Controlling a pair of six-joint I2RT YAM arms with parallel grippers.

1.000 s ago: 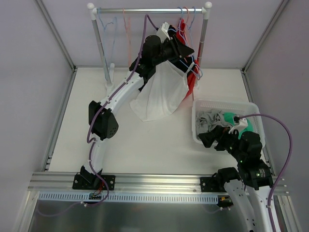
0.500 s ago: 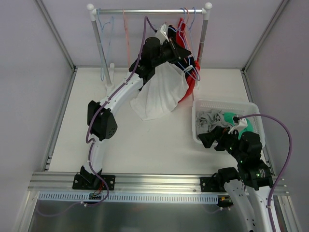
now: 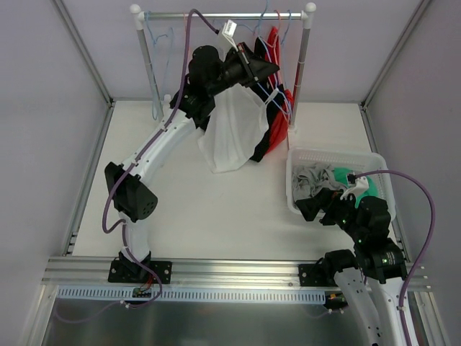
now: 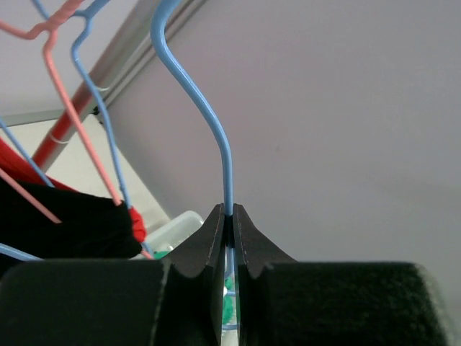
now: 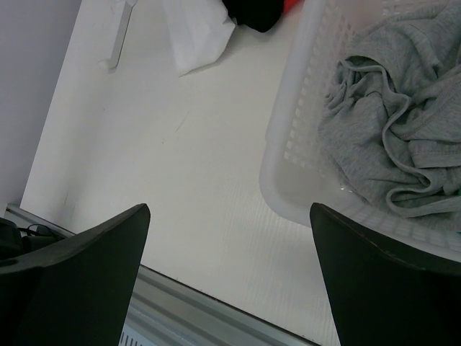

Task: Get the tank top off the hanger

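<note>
A white tank top [image 3: 234, 130] hangs on a blue wire hanger [image 3: 277, 101] just below the clothes rail [image 3: 216, 15]. My left gripper [image 3: 268, 68] is shut on the blue hanger's side wire and holds it near the rail's right end. In the left wrist view the blue hanger wire [image 4: 216, 137] rises from between my closed fingers [image 4: 216, 238]. My right gripper [image 3: 311, 205] is open and empty, low over the table beside the basket. The white tank top's hem [image 5: 198, 36] shows at the top of the right wrist view.
A white basket [image 3: 374, 160] with grey [image 3: 313, 176] and green [image 3: 364, 184] clothes stands at the right; its wall [image 5: 302, 122] is near my right gripper. Red [image 3: 277, 126] and black garments hang behind the tank top. Pink [image 4: 72, 122] and blue hangers hang on the rail.
My left arm has lifted and swung left with the blue hanger, and the white tank top moved up and left with it. The right arm has not moved.
</note>
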